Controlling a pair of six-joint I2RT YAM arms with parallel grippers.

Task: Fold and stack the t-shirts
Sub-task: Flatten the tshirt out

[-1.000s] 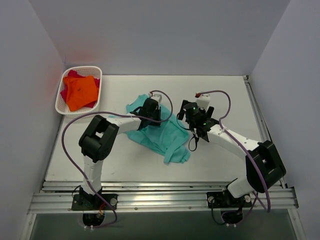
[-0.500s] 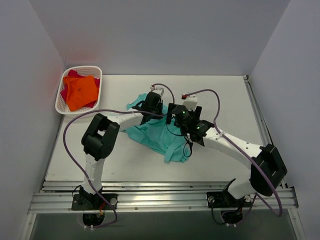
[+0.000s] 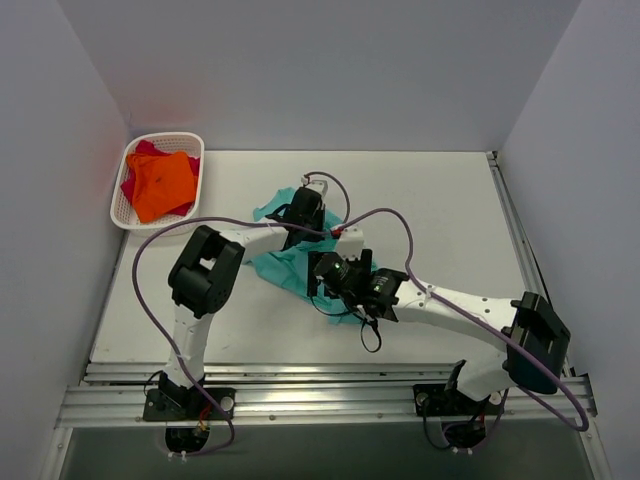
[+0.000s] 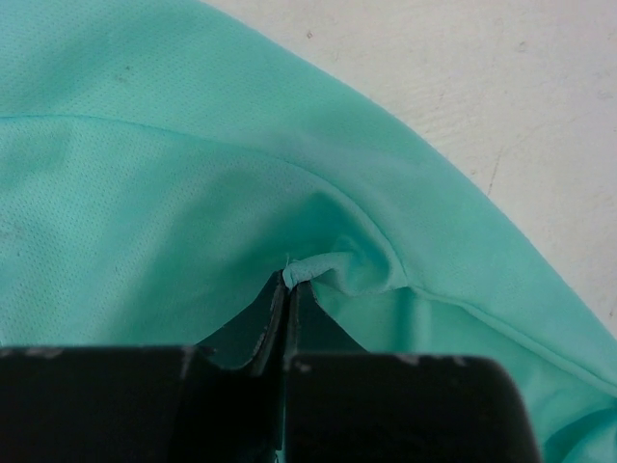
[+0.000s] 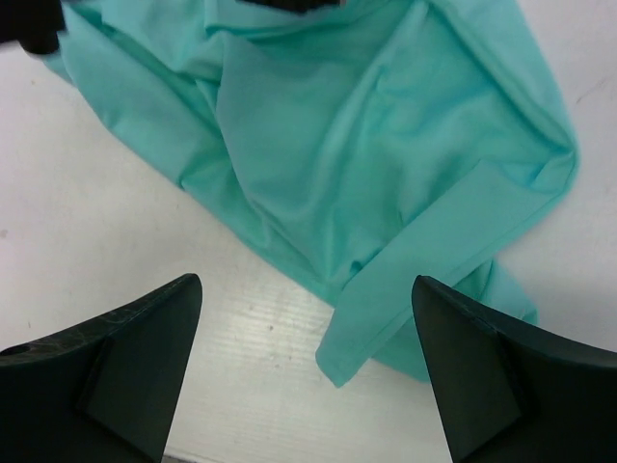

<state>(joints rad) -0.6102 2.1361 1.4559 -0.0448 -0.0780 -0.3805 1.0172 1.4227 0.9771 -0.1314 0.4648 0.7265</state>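
The teal-green t-shirt [image 3: 288, 262] lies crumpled on the white table at centre. My left gripper [image 3: 303, 207] is shut, pinching a small fold of the teal-green t-shirt [image 4: 333, 270] at the cloth's far edge. My right gripper [image 3: 335, 280] hovers over the shirt's near edge, jaws wide open and empty; in its wrist view a folded strip end of the shirt [image 5: 362, 338] lies between the fingertips [image 5: 145, 328]. The orange t-shirt [image 3: 162, 184] lies on top of the magenta-red t-shirt [image 3: 133, 183] in the basket.
A white lattice basket [image 3: 118, 205] stands at the back left corner of the table. Grey walls close in the back and both sides. A metal rail runs along the near edge [image 3: 330, 385].
My right arm has swung left and toward the near side, from beside the shirt to over its near edge. The left gripper has closed on the shirt and shifted slightly toward the back.
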